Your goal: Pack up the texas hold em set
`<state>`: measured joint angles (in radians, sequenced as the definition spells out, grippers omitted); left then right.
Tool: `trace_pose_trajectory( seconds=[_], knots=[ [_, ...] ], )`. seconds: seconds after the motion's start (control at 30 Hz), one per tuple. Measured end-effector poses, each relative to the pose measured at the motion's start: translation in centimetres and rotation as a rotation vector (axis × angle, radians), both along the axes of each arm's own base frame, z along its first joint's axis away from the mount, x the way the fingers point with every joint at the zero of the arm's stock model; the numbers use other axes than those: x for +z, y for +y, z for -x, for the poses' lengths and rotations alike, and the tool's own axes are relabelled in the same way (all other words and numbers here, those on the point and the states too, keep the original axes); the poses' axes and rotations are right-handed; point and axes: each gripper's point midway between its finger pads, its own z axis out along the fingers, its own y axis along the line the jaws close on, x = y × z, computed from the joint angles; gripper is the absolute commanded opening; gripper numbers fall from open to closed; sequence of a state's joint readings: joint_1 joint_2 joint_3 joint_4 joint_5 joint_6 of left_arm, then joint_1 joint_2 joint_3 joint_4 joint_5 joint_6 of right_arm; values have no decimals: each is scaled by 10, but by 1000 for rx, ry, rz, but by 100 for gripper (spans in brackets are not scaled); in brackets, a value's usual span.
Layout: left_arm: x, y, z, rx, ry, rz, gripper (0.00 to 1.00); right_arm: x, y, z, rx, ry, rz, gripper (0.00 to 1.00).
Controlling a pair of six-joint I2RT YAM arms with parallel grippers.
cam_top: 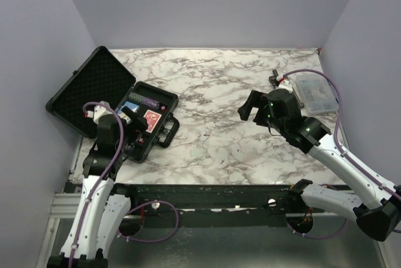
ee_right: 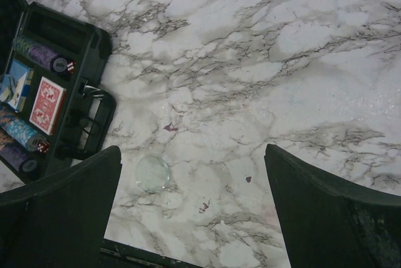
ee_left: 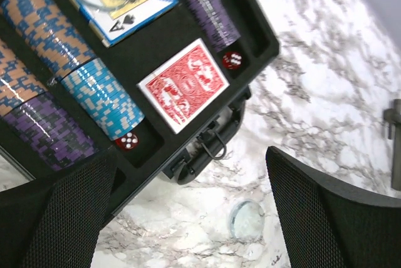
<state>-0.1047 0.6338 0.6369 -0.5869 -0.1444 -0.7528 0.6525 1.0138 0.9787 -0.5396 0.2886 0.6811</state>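
Likely the clear disc (ee_left: 245,220) beside the case (cam_top: 94,86) comes next; with left gripper (ee_left: 191,215) and right gripper (ee_right: 191,211) both spread empty, descend squarely, pinching its rim.

The desk (cam_top: 225,130) has a white marble pattern with grey veins. An open black case (cam_top: 94,89) lies at its left edge, lid leaning back toward the far left corner. A clear plastic box (cam_top: 315,92) sits near the far right corner, with a dark metal piece (cam_top: 276,80) just beside it. A small round clear disc (ee_right: 152,173) lies near the case handle, toward the near edge.
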Motion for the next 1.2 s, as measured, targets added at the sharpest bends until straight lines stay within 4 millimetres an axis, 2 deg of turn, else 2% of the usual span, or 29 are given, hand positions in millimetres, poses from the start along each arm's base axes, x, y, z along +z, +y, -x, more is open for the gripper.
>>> trace_pose_trajectory(
  seconds=[0.2, 0.33, 0.63, 0.9, 1.2],
  knots=[
    [42, -7, 15, -100, -183, -29, 99, -2, 4, 2, 20, 12, -7, 100],
    [55, -22, 23, -229, -235, -60, 99, -1, 9, 3, 35, 18, -31, 100],
    [55, -50, 37, -455, -251, -66, 99, -10, 33, 21, 122, 111, -150, 100],
    [56, -68, 44, -566, -257, -32, 99, -42, 54, 52, 249, 265, -220, 100],
    [56, -80, 47, -636, -256, -11, 98, -57, 67, 70, 325, 346, -216, 100]
  ],
)
